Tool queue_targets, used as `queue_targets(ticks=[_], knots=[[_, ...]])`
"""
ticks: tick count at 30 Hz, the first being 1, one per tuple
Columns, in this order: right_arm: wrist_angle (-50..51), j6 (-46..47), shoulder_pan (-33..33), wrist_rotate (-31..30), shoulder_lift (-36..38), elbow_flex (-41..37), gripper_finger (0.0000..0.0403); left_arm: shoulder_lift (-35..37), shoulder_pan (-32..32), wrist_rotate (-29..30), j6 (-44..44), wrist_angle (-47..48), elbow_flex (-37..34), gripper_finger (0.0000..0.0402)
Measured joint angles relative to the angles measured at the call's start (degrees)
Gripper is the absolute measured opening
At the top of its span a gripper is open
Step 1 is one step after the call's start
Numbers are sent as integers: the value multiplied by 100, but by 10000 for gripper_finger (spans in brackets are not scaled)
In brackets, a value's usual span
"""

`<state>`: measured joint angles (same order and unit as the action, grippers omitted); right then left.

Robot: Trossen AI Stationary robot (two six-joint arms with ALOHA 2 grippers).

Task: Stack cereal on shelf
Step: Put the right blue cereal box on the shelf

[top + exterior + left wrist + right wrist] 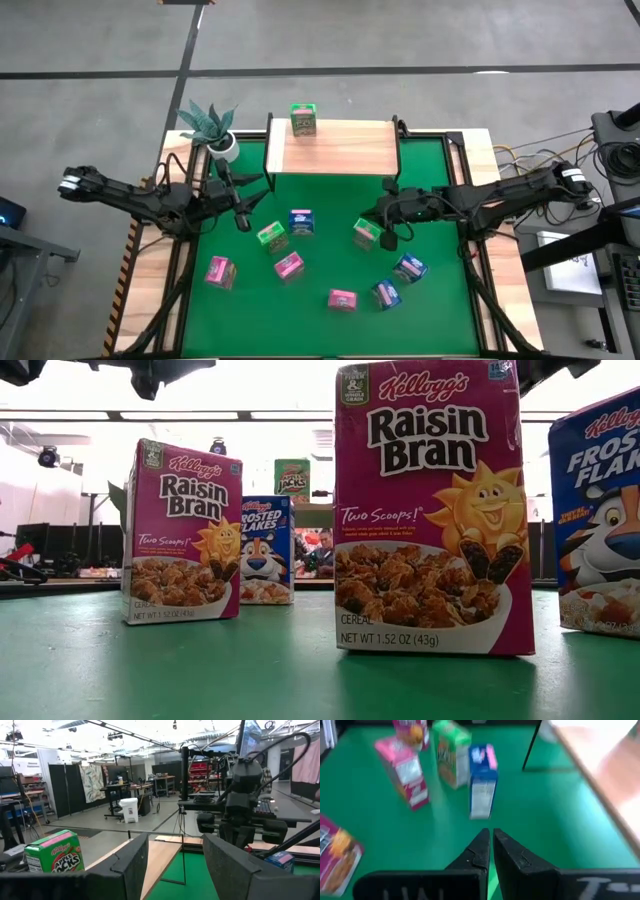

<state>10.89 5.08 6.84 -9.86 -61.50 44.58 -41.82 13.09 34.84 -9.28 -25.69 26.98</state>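
The shelf (335,150) stands at the table's far edge, and one green cereal box (303,119) stands upright on its left end, also in the left wrist view (54,852). Several more cereal boxes stand on the green mat: blue (300,221), green (271,236), pink (288,265) and another green (366,233) among them. My left gripper (244,213) hovers open left of the blue box, nothing between its fingers (134,865). My right gripper (387,236) is shut and empty, raised beside the right-hand green box, facing the blue (482,780) and pink (405,770) boxes.
A potted plant (213,130) stands at the shelf's left end. Pink boxes (220,271) (342,299) and blue boxes (387,293) (410,266) stand toward the near edge. Bare green mat (330,195) lies between the shelf and the boxes.
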Motion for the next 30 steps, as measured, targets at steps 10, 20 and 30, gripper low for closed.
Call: queue_targets(ticks=[10,20,30], knots=[[2306,765,426,-17,-427,1098,12,-57,-1,3,-2,6,0,173],[4667,1867,791,424,-766,2298,12,-64,-1,12,-67,0,0,173],[5531,4104,1438,1287,-674,2596,62,-59,-1,14,-152,0,0,173]])
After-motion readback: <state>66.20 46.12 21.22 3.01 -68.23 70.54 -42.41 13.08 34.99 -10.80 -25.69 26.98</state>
